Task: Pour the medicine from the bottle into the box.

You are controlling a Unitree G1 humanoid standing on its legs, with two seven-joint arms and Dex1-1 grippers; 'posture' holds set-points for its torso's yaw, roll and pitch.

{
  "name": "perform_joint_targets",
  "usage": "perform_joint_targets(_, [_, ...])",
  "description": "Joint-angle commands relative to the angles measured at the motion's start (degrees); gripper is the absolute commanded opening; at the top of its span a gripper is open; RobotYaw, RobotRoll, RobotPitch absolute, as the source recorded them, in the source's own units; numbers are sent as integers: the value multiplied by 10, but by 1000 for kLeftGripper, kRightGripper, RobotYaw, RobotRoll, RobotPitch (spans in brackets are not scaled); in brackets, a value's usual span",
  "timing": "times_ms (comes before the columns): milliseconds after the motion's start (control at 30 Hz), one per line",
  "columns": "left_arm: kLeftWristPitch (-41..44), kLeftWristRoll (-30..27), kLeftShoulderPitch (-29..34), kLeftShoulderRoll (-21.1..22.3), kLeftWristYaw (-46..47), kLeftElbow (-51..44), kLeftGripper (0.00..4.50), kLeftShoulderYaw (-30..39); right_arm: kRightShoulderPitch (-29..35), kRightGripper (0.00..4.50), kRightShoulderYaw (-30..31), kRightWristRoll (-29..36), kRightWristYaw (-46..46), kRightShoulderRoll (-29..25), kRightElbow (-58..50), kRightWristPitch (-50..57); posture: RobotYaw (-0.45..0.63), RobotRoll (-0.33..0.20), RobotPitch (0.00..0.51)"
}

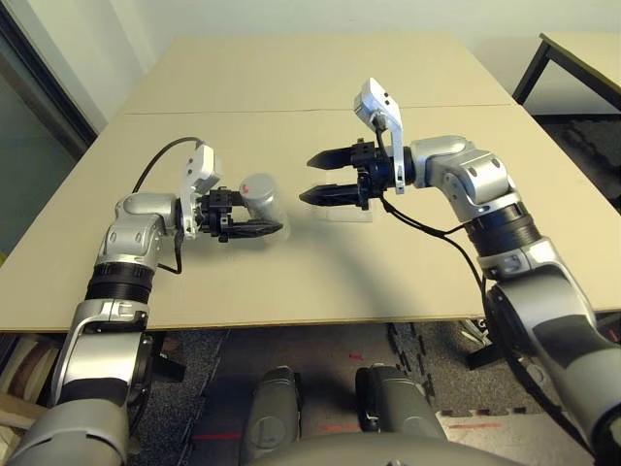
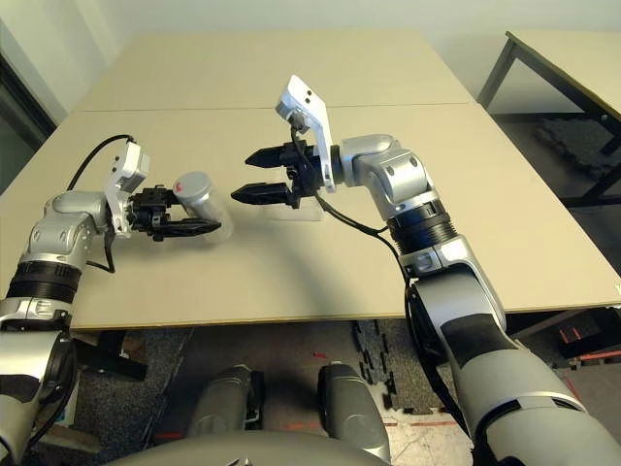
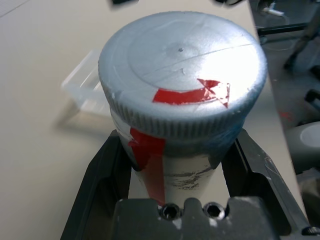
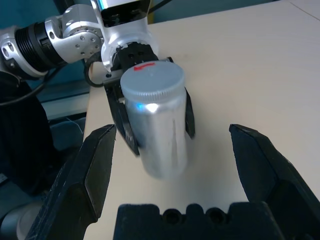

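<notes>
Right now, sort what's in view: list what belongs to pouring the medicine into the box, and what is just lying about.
Belongs to the job:
- small clear plastic bottle, grey cap with red mark still on, held in the shut left gripper
- shallow clear plastic box on the table
- open right gripper, facing the bottle

Just there:
- beige table
- dark-framed second table

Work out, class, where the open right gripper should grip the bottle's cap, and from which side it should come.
Grip the cap by its ribbed rim, coming in from the right, side-on to the cap. The left gripper holds the bottle by its body, raised off the table, cap up. Those open fingers could likely straddle the round cap.
</notes>
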Motion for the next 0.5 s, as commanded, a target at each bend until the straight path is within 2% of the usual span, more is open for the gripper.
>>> perform_joint_targets(33, [5,-4,-14,0,-16,-3,2793,-14,-11,4500,6,-12,-10,14,18,-12,13,0,58])
perform_joint_targets(500, [14,14,-39,2,-23,16,2793,-43,-23,4500,-2,-14,-19,66,26,-19,26,0,64])
